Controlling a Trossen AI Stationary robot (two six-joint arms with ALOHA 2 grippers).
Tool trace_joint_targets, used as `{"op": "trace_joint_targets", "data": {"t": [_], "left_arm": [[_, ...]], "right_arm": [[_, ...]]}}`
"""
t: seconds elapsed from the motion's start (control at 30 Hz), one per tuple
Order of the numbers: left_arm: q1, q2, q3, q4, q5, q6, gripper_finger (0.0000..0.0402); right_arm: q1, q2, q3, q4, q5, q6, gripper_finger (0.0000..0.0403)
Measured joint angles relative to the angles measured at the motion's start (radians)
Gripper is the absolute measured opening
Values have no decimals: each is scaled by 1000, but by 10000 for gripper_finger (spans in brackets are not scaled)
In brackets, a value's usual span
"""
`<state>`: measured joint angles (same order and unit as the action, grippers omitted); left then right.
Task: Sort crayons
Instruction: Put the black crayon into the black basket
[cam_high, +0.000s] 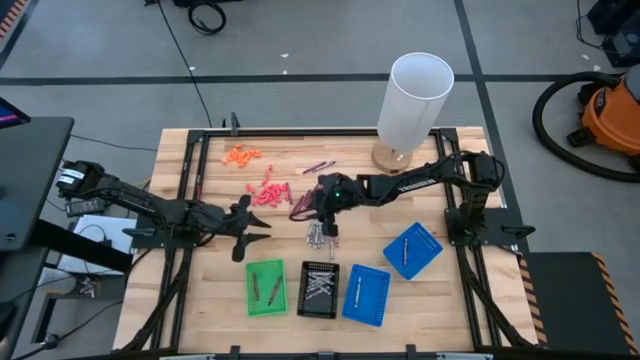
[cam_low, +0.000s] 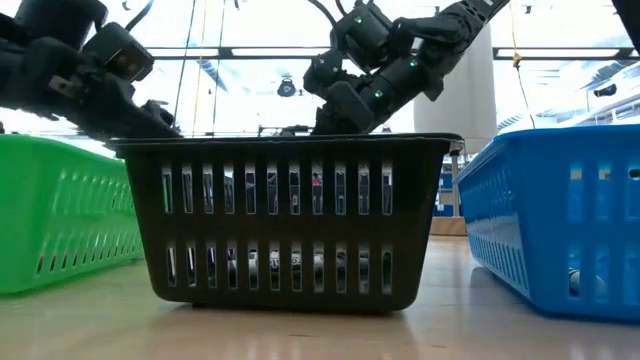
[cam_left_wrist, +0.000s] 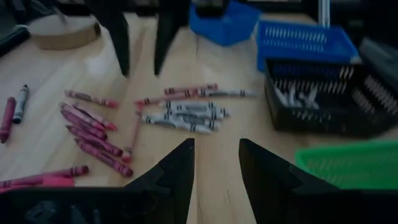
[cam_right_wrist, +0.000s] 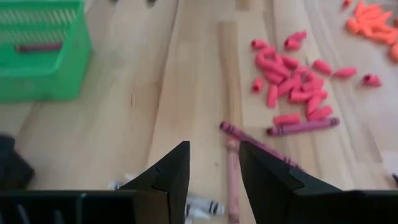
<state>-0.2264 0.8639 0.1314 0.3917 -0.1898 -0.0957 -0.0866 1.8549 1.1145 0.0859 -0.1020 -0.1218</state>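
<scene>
Both claws are hovering spread and empty over a wooden table (cam_high: 200, 300): right gripper (cam_high: 328, 226) above loose crayons (cam_high: 316, 236), left gripper (cam_high: 262, 228) nearby; a grey floor (cam_high: 300, 40) is surrounding.

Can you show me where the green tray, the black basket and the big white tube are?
green tray (cam_high: 265, 288), high view, its floor.
black basket (cam_low: 285, 215), low view, front wall.
white tube (cam_high: 413, 105), high view, its side.

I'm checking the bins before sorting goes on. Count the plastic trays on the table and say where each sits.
4, in a row along the table's near edge: green tray, black tray beside it, blue tray next, and a second blue tray angled farther right. None seems hidden.
</scene>
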Motion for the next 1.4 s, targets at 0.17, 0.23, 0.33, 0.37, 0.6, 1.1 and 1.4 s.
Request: {"op": "trace_joint_targets", "data": {"t": [0.17, 0.23, 0.33, 0.37, 0.6, 1.1, 1.4], "left_arm": [[0, 0, 0, 58, -1, -21, 137], [0, 0, 0, 79, -1, -20, 137], [0, 0, 0, 100, -16, -16, 137], [0, 0, 0, 101, -29, -16, 137], [0, 0, 0, 34, -53, -17, 137], [1, 0, 0, -68, -227, 52, 137], [1, 0, 0, -111, -267, 67, 137]], "right_arm": [[18, 0, 25, -111, 32, -29, 147], [24, 0, 51, -158, 33, -28, 147], [33, 0, 86, -224, 47, -9, 147], [36, 0, 97, -234, 61, 0, 147], [27, -1, 123, -314, 83, 9, 146], [-28, -1, 123, -327, 259, 48, 146], [-64, 0, 123, -282, 187, 109, 146]]}}
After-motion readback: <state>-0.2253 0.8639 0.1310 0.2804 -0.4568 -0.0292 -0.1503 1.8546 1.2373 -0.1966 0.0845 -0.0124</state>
